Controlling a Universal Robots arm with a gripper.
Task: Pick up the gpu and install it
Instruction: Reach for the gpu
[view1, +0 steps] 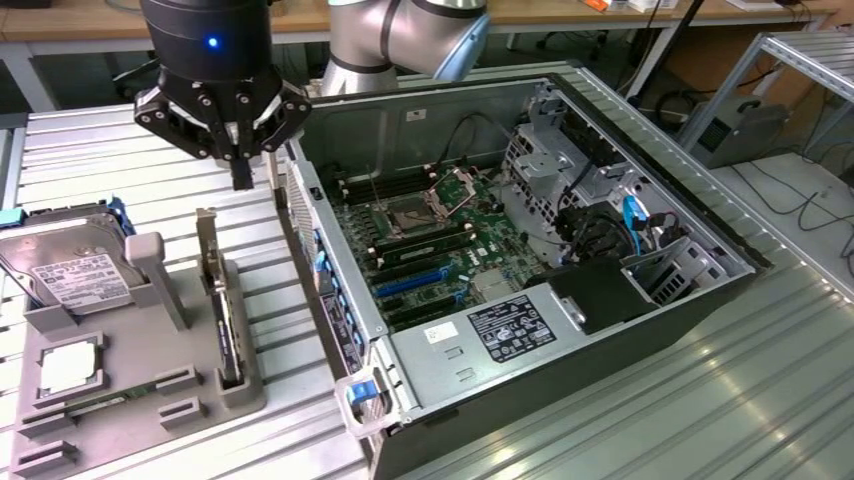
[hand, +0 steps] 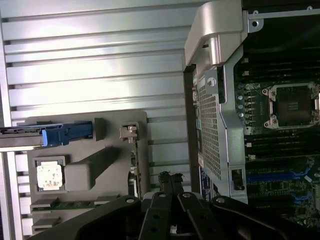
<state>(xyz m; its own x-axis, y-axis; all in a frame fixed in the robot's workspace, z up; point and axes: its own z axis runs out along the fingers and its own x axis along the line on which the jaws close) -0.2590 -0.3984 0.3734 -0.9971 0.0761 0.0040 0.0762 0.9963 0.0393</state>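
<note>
The gpu (view1: 223, 305) stands on its long edge in a slot at the holder's (view1: 147, 385) edge beside the case (view1: 318, 262). It is dark and thin, with a silver bracket at the end nearer the gripper (view1: 242, 178). The gripper hangs over the table (view1: 120, 150) near that end, pointing down, fingers pressed together and empty.

In the wrist view the gpu (hand: 133, 165) is seen edge-on in the holder (hand: 85, 172), just beside the case (hand: 210, 125). The gripper (hand: 170, 181) is apart from it.

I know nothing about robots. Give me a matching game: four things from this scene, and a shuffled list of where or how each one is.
1 gpu
2 hard drive
3 end effector
4 motherboard

A shut, in the air, holding nothing
B inside the open case
C tilted, white label showing
D standing on edge in the grey holder

Pairs: 1-D, 2-C, 3-A, 4-B
</note>
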